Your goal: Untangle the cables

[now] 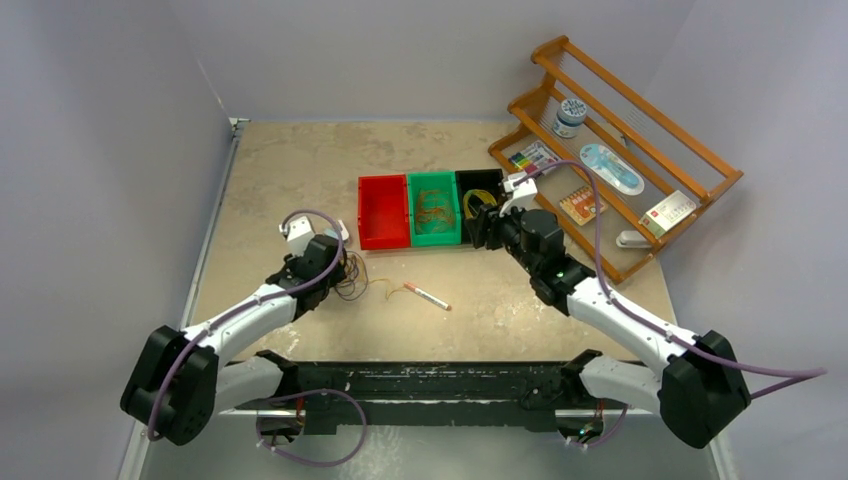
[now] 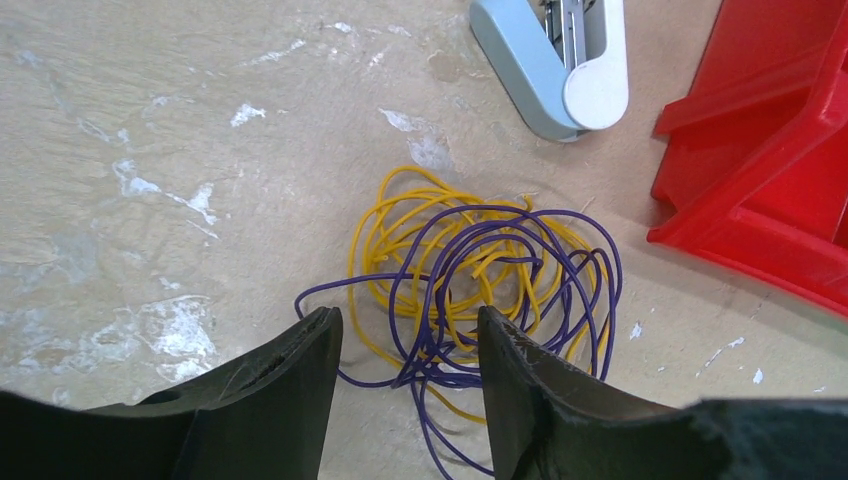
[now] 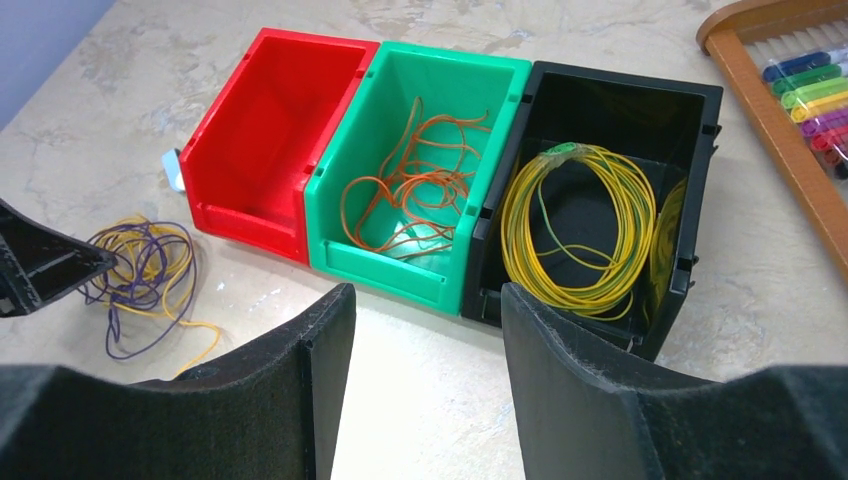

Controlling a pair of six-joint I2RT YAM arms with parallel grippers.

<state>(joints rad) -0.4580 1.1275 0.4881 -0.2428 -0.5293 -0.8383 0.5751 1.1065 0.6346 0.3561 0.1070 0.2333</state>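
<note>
A tangle of yellow and purple cables (image 2: 480,270) lies on the table left of the bins; it also shows in the top view (image 1: 352,282) and the right wrist view (image 3: 145,268). My left gripper (image 2: 410,345) is open and hangs low over the tangle's near edge, a few purple and yellow strands lying between its fingers. My right gripper (image 3: 428,305) is open and empty above bare table in front of the green and black bins. An orange cable (image 3: 415,190) lies loose in the green bin (image 3: 380,265). A coiled yellow-green cable (image 3: 580,225) lies in the black bin (image 3: 620,110).
The red bin (image 3: 245,215) is empty and stands just right of the tangle. A grey-blue stapler (image 2: 555,65) lies beyond the tangle. A pen (image 1: 427,296) lies on the table right of the tangle. A wooden rack (image 1: 700,160) with small items stands at the far right.
</note>
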